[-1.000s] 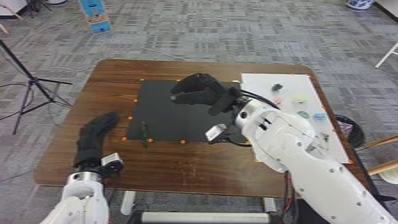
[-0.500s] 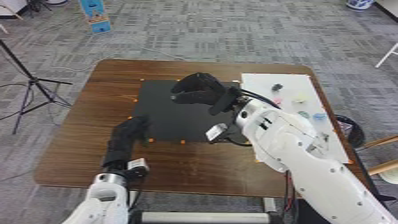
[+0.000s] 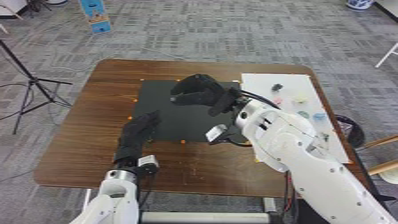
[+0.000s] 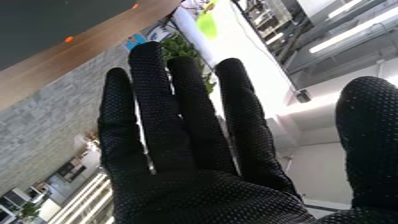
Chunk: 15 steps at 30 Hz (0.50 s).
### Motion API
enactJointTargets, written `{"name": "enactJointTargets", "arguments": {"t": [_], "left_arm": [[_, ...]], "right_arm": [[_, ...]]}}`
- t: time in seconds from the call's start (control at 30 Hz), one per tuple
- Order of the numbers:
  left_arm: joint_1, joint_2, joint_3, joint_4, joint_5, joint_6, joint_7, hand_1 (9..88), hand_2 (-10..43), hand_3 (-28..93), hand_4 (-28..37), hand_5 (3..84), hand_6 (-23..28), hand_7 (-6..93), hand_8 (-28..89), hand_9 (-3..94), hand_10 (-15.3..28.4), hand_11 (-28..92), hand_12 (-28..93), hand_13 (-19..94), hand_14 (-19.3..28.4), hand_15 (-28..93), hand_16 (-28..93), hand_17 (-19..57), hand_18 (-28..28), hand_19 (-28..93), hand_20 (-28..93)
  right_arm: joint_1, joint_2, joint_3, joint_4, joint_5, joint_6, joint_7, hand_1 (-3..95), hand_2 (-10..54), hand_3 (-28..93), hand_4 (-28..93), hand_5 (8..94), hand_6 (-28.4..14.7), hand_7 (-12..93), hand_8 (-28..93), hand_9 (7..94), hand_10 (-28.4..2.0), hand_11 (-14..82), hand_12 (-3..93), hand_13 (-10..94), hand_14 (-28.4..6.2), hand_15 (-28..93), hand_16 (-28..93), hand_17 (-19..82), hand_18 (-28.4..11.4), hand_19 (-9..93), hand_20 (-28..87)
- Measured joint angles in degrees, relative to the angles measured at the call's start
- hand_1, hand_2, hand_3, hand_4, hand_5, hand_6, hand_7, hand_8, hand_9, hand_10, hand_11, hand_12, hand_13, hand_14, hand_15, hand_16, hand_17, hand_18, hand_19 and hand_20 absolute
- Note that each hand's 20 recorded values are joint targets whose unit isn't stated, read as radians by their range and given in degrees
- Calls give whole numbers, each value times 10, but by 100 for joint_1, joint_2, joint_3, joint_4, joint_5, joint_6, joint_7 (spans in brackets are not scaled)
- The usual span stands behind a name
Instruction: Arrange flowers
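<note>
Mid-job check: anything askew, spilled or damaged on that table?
Nothing stands out. The black mat looks flat, and the small coloured pieces sit on the white sheet, with no spill visible. The left hand hides the mat's near left corner, so I can't judge that spot.

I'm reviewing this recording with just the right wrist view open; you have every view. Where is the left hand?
Observer: In the head view, the left hand is at the near left part of the black mat.

Operator: And which part of the mat is the right hand by?

Observer: The right hand is above the mat's far half, farther from the robot than the left.

Operator: Any pink or blue pieces about?

Observer: Yes, a small pink piece and a blue piece lie on the white sheet, along the table's right side.
</note>
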Motion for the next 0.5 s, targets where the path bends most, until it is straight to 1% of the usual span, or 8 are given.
{"name": "enactJointTargets", "arguments": {"t": [0.07,0.17,0.23,0.3,0.37,0.4,0.43,0.5], "left_arm": [[38,-1,-10,-33,-3,3,11,241,110,753,-283,502,16,178,-89,501,122,183,117,376,126,116,-24,43,85,38,146],[181,-1,-42,-151,-1,-4,30,241,110,751,-283,502,17,180,-88,502,122,184,117,376,126,116,-24,43,85,38,146],[282,-1,-91,-246,36,-18,39,242,110,750,-283,503,17,179,-88,502,122,183,116,375,125,115,-25,43,84,37,145],[326,12,-166,-289,64,-23,62,243,111,748,-283,504,17,179,-89,503,123,183,116,375,125,115,-26,45,81,36,145],[368,60,-275,-304,58,-13,102,242,114,747,-283,505,16,179,-89,504,124,183,116,375,125,115,-26,48,76,34,144],[403,104,-353,-308,42,2,125,241,115,746,-283,505,16,178,-89,504,124,183,116,375,125,115,-26,50,73,33,144],[450,159,-445,-313,20,21,145,240,116,746,-283,505,16,178,-89,504,124,183,116,375,124,114,-27,52,70,31,144],[595,314,-701,-341,-47,88,192,240,117,745,-283,506,16,177,-89,505,124,182,115,375,125,115,-27,53,69,29,145]], "right_arm": [[-13,3,13,-8,0,0,1,183,52,628,-94,493,-63,141,-39,538,-209,98,226,464,-219,305,290,159,-232,491,428],[-52,14,45,-33,10,9,1,184,51,627,-95,498,-62,144,-39,539,-207,99,226,465,-217,305,290,160,-232,489,426],[-97,28,94,-61,39,14,-3,186,53,626,-97,502,-60,147,-40,542,-204,101,226,468,-215,306,291,161,-230,487,425],[-181,33,213,-83,134,-5,-55,187,55,625,-99,503,-60,148,-42,544,-202,103,226,471,-214,306,291,166,-227,485,423],[-309,17,436,-90,412,-134,-114,188,62,624,-102,504,-60,148,-43,545,-201,103,225,473,-213,305,290,170,-225,483,421],[-382,0,571,-90,649,-256,-122,188,65,622,-103,504,-60,147,-44,546,-201,103,224,474,-213,305,290,170,-225,483,421],[-444,-17,687,-85,923,-391,-119,188,68,621,-104,504,-60,147,-44,546,-201,104,224,473,-213,304,290,171,-224,483,420],[-519,-46,804,-47,1566,-640,-67,187,70,620,-104,502,-60,146,-45,547,-200,104,223,472,-212,300,288,171,-221,479,418]]}}
